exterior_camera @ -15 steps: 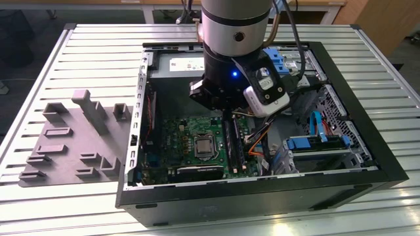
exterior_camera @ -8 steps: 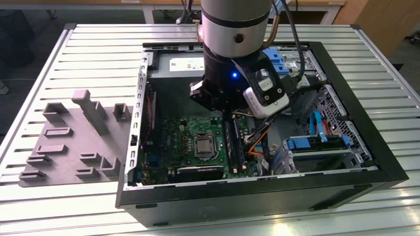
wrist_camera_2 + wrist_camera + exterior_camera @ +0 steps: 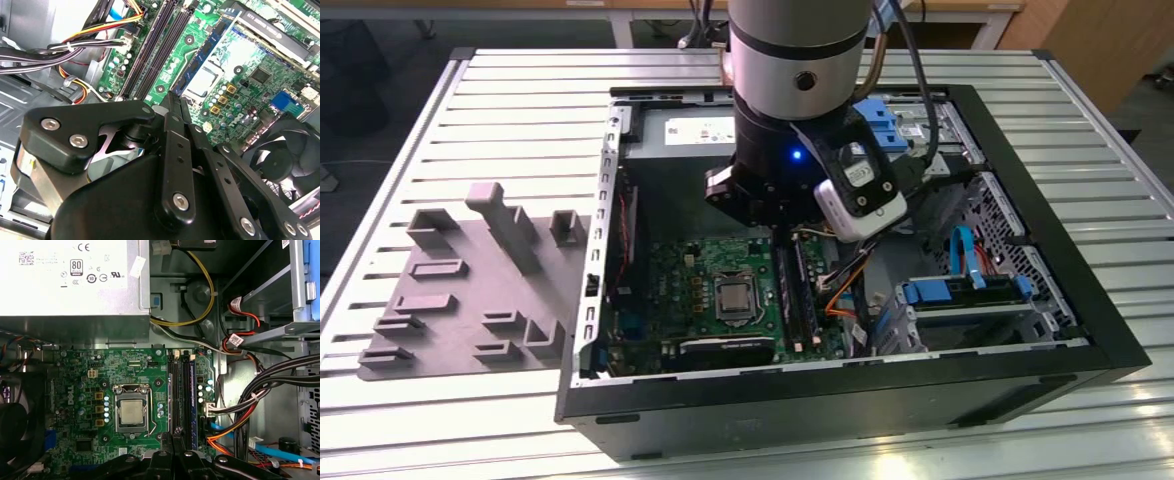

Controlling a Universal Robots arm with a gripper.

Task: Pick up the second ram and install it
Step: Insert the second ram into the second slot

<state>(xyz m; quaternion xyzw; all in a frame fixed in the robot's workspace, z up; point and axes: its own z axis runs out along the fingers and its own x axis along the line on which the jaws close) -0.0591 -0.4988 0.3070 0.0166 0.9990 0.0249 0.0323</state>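
**Gripper closed over the memory slots inside the open case**

A slatted metal table (image 3: 520, 90) carries an open black computer case (image 3: 854, 390) lying on its side. On the exterior view's left, just beside the case, sits a light grey moulded tray (image 3: 454, 300). The arm (image 3: 794, 60) comes down from the far side into the case.

A silver power supply (image 3: 70, 300) lies along the case's far wall. Its white label (image 3: 60, 265) bears small printed approval marks and a barcode patch. Nearer lies the green motherboard (image 3: 85, 390), with a black fan (image 3: 280, 160) at one edge, a bundle of black, orange and yellow cables (image 3: 250, 405) on the other side, and the square processor (image 3: 132, 413) in its socket.

The black slot rails (image 3: 185, 395) run near-to-far beside the processor. The gripper (image 3: 173, 100) hangs tip-down over them, its fingers (image 3: 172, 130) drawn together with barely a gap. The second ram (image 3: 790, 290) appears as a thin dark strip pinched at the tips, lined up along the rails. I cannot tell whether it is seated.
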